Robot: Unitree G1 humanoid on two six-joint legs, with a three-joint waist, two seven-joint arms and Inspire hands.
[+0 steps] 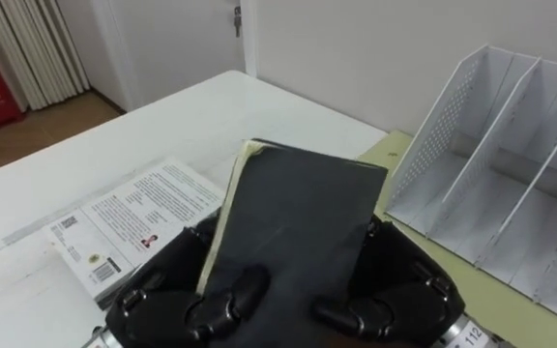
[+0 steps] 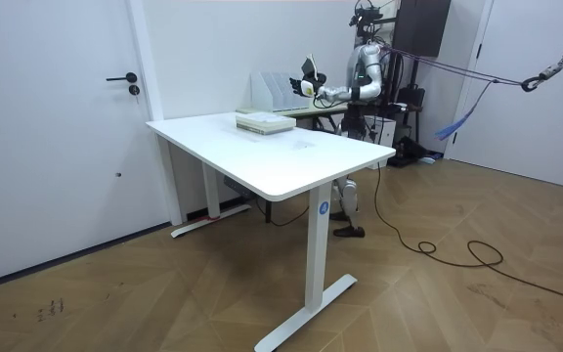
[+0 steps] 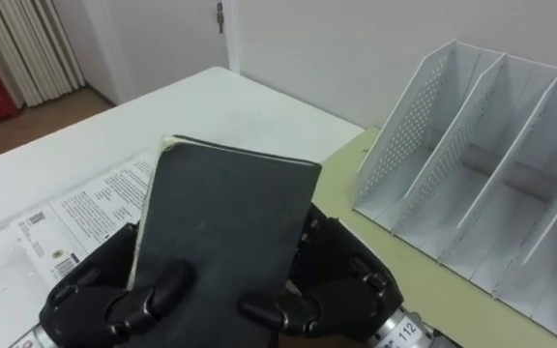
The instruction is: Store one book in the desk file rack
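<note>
Your left hand (image 1: 162, 298), the right one open beside it, clamps the black-covered book (image 1: 293, 227) aloft left of the white perforated file rack (image 1: 511, 159), presumably to line it up with a slot.

File rack (image 1: 511, 164) is noted ahead-right on the green surface (image 1: 395, 150). Its compartments are open at top and front, each slot narrowed by upright dividers (image 1: 516, 104). Bare bench (image 1: 191, 116) is seen ahead-left. A white book (image 1: 129, 222) lies lower left, just beside the left robot hand (image 1: 162, 300). The near centre is blocked by the black book (image 1: 293, 232), clasped by the left robot hand, the right one open beside it.
</note>
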